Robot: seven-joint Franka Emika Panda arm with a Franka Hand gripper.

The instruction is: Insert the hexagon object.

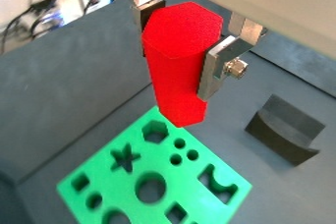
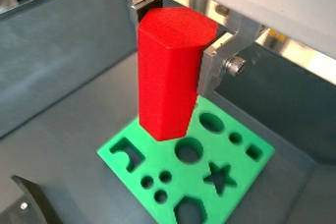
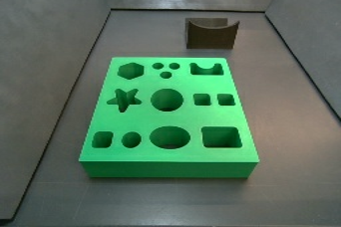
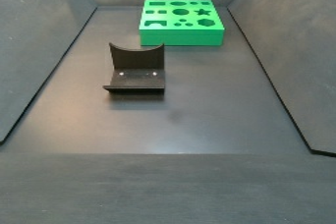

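My gripper [image 1: 184,46], above the green board [image 1: 151,184], clenches the hexagon object [image 1: 178,61]; I judge misaligned facets could jam at the hexagonal hole [image 3: 130,70], the board's eleven o'clock corner in a side view.

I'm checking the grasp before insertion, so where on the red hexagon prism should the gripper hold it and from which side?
Hold the hexagon object near its upper end, fingers pressing two opposite flat facets, coming from above. The gripper is gripping it that way now, above the green board. That probably suits: flat facets give the pads full contact, and the long lower part hangs free and upright to enter the hexagonal hole.
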